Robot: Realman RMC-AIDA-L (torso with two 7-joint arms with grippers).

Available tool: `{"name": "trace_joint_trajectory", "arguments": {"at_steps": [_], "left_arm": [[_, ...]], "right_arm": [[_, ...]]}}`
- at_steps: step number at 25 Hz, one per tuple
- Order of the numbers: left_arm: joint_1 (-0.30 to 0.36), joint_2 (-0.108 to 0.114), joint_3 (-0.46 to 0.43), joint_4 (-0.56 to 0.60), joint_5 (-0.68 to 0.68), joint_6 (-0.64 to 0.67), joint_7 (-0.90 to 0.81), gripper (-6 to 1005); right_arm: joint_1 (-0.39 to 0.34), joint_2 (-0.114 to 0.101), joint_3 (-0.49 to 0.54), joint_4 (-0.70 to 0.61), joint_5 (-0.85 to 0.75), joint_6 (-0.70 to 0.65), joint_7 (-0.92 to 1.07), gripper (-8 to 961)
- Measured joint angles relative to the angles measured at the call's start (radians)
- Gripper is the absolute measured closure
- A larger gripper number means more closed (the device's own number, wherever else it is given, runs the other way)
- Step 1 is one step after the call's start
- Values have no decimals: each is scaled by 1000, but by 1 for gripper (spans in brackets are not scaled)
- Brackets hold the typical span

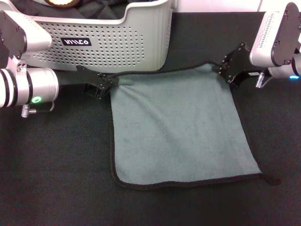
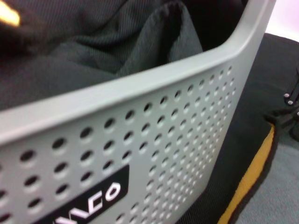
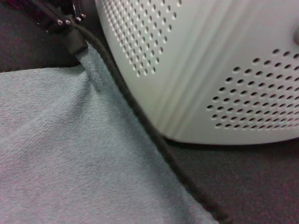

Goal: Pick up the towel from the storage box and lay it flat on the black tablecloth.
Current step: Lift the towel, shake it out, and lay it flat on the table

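Lying spread on the black tablecloth (image 1: pixel 56 179), the towel (image 1: pixel 181 129) shows me its grey-green face, black stitched edging all round. I see its near edge and both side edges resting on the cloth; the far edge runs taut between the two grippers, just in front of the storage box (image 1: pixel 141 42).

The left gripper (image 1: pixel 104 85) is at the towel's far left corner, jaws clamped on that corner. The right gripper (image 1: pixel 225 70) is at the far right corner, jaws clamped on the edging there. In the right wrist view I confirm the other arm's black fingers pinching the towel (image 3: pixel 70 154) at its corner, close beside the perforated wall of the storage box (image 3: pixel 210 70). In the left wrist view a strip of the orange-yellface underside shows along the towel (image 2: pixel 280 196) edge.

The storage box sits at the far side of the table, left of centre, its black logo label (image 1: pixel 76 42) facing me. Dark folded fabric (image 2: pixel 93 46) lies inside it. An orange round object (image 1: pixel 63 2) shows at the box's far left rim; I cannot tell what it is.
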Motion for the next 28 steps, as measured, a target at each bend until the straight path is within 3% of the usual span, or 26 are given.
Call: {"name": "trace_joint_trajectory", "arguments": {"at_steps": [14,18,25,28], "left_arm": [[-34,-3,11,-29,-2,-101,1,938],[-35,-3,11,-32,-3,-112,1,918],[-30,-3,4,-31,-9,-116,1,884],[-19,-1,4,-17,-17,-92,1,791]], "right_arm": [[5,4,10,-3,3,49,-4,941],[-10,14,26,-19,4,69,-13,931],[-134,40,26,-173,6,173,-66,766],[-172,41,26,-212,23,217,-67,681]]}}
